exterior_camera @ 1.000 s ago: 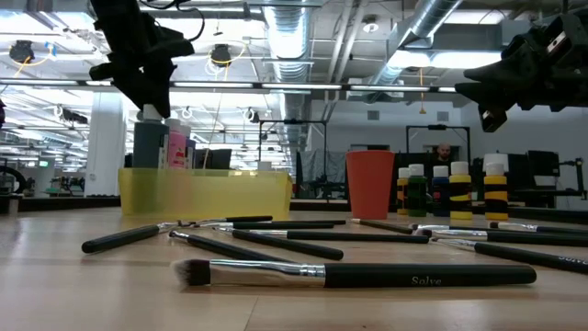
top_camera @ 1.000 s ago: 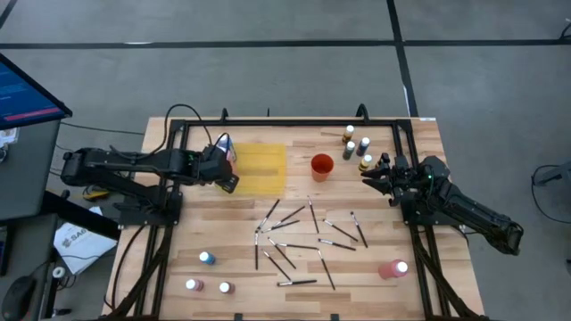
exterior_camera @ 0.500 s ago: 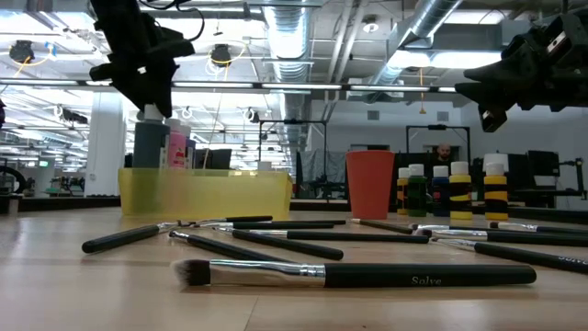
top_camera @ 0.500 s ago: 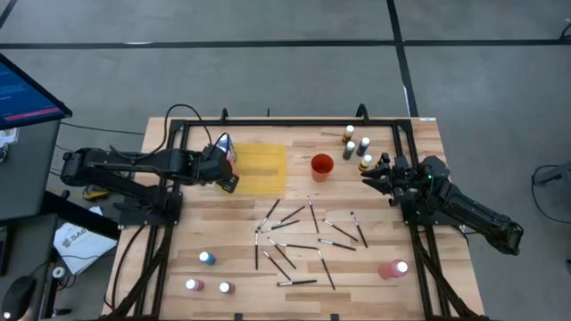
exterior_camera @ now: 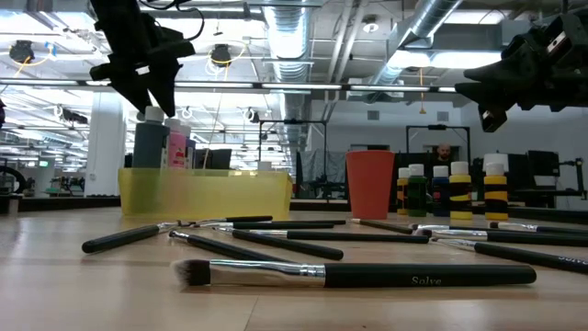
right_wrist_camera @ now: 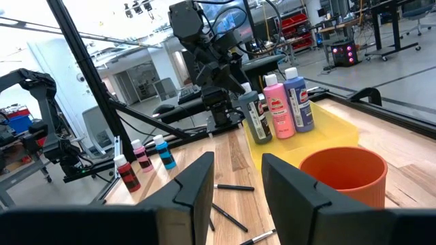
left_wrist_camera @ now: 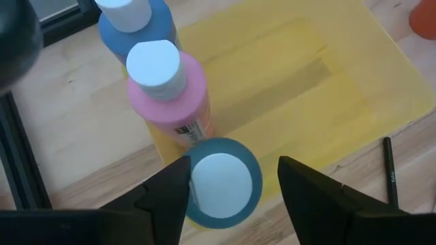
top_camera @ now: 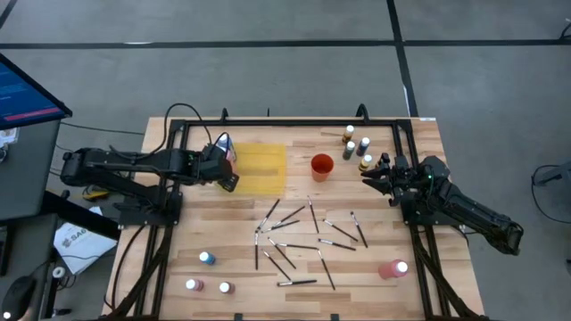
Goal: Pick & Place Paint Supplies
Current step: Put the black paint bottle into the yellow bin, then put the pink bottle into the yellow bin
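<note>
A pale wooden table (top_camera: 223,223) fills the centre of the high view, framed by black rails, with grey floor all round and an open workshop hall behind it in the low view. The largest thing on it is the flat yellow tray (top_camera: 260,169) in the upper middle of the frame, which looks to be the collecting place: three bottles already stand at its left end, a blue bottle (left_wrist_camera: 139,30), a pink bottle (left_wrist_camera: 170,95) and a dark teal bottle (left_wrist_camera: 221,180), close together. Just right of the tray stands an orange cup (top_camera: 321,166), and further right a row of upright bottles (top_camera: 355,147). A scatter of brushes (top_camera: 299,239) lies in the lower middle; loose bottles (top_camera: 205,272) remain at lower left and one pink bottle upright at lower right, so plenty is left to move.

The left gripper (left_wrist_camera: 231,194) sits over the teal bottle with its jaws spread to either side of the cap and a gap showing, so I judge it is letting go. The right gripper (top_camera: 375,174) hovers near the bottle row, half spread and holding nothing.
</note>
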Tool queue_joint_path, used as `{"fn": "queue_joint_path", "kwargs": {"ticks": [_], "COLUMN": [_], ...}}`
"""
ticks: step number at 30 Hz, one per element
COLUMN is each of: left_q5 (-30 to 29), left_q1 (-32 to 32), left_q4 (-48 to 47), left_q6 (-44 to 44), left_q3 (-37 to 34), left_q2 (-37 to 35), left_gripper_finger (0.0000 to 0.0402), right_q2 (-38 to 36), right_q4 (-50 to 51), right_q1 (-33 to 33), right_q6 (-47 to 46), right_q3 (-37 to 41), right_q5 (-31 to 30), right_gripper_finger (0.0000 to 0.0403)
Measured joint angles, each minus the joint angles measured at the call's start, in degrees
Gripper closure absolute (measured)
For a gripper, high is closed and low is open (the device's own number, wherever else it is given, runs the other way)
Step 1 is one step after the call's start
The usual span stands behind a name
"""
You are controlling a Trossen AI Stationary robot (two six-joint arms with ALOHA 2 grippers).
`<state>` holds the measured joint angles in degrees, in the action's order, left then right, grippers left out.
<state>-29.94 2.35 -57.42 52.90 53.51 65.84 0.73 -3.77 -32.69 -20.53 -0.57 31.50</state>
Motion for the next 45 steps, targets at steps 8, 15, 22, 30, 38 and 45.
{"fn": "queue_joint_path", "kwargs": {"ticks": [8, 15, 22, 30, 38, 45], "left_q5": [0.26, 4.42, 17.44, 22.39, 18.35, 16.40], "left_q1": [-0.02, -0.02, -0.02, -1.35, -1.31, -1.31], "left_q4": [0.33, 0.07, 3.80, 20.62, 36.55, 40.93], "left_q6": [-3.11, -4.60, -7.56, -7.67, -11.30, -17.24], "left_q3": [2.54, 2.76, 2.76, 2.76, 2.76, 2.77], "left_q2": [-2.89, -8.98, -16.03, -22.74, -27.44, -30.12], "left_gripper_finger": [0.0186, 0.0186, 0.0186, 0.0204, 0.0252, 0.0326], "right_q2": [0.00, 0.00, 0.00, 0.00, 0.00, 0.00], "right_q4": [-0.02, -0.02, 0.00, -0.02, -0.01, -0.04], "right_q1": [0.02, 0.00, 0.01, 0.00, 0.01, -0.46], "right_q6": [-0.01, -0.02, -0.01, 0.00, -0.01, 2.32], "right_q3": [-0.01, 0.01, -0.01, 0.00, 0.00, 0.01], "right_q5": [0.00, -0.01, 0.01, -0.01, -0.01, -1.16], "right_gripper_finger": [0.0283, 0.0283, 0.0283, 0.0283, 0.0283, 0.0283]}}
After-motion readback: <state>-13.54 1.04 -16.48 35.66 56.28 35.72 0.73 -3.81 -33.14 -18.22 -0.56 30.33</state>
